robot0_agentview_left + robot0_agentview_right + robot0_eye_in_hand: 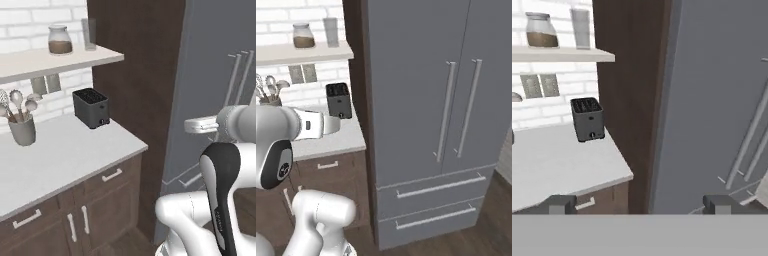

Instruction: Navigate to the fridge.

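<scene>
The fridge (pixel 421 100) stands upright at the right end of the kitchen run, its long axis vertical and its matte grey front turned toward the robot base, seen nearly head-on in the right base view and at a slant from the left base view (pixel 210 75). Its 2 long silver bar handles (pixel 446 110) run vertically side by side near the middle seam, and 2 drawers (pixel 431 187) with horizontal bar handles sit stacked at the bottom. A dark brown cabinet panel (pixel 135 75) stands between the fridge and the white counter (pixel 65 155), touching both. On the counter a black toaster (pixel 91 107) sits near the brick wall, with a grey utensil holder (pixel 22 129) well to its left. The gripper (pixel 639 204) hangs released, the 2 fingertips (pixel 559 202) wide apart, clasping nothing, aimed at the fridge's left edge.
</scene>
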